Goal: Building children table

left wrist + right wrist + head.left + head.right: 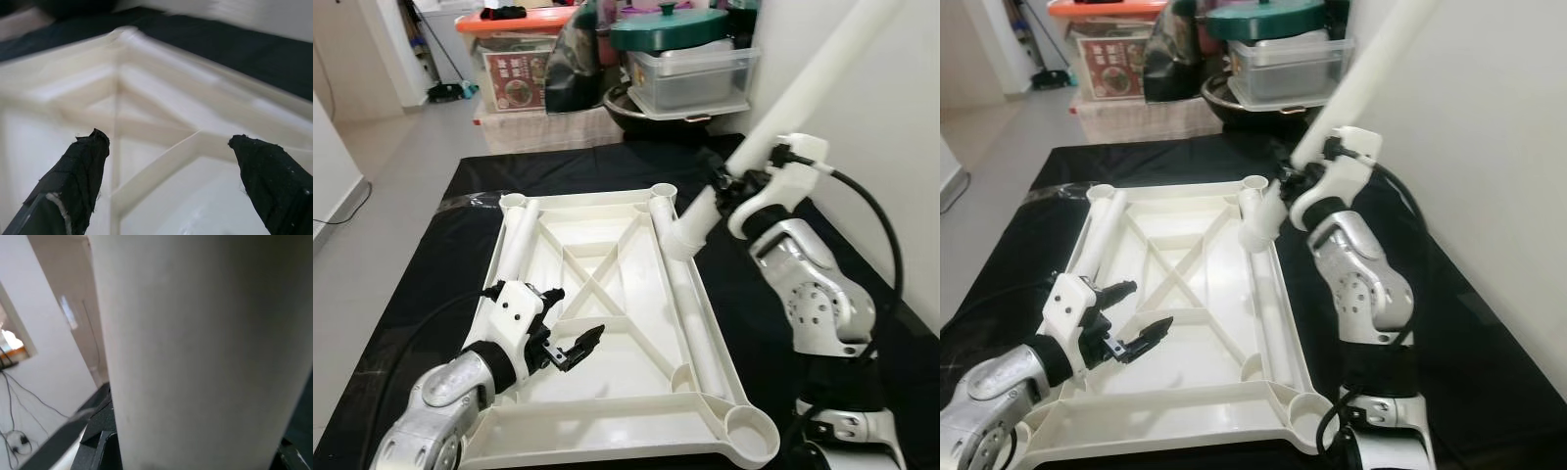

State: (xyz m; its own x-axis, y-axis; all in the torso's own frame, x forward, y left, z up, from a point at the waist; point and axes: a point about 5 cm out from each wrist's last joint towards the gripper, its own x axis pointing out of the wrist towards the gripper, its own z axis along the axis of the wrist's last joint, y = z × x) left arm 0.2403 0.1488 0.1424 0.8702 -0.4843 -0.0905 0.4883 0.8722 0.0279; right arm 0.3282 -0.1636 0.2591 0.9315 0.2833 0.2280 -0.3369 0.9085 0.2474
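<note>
Right pincer (729,186) grips table leg (783,108); left pincer (570,328) wide over tabletop (607,392), black mat (431,284).

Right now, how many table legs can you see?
3: one leg lying along the tabletop's left edge, one leg along its right edge, one tilted leg gripped by the right end effector. Others may be hidden.

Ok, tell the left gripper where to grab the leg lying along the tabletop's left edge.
Take the lying leg at mid-length, coming down from above with the fingers across its width. It is a round tube flat inside the upturned tabletop, against the left rim. The open left gripper hovers just right of it.
</note>
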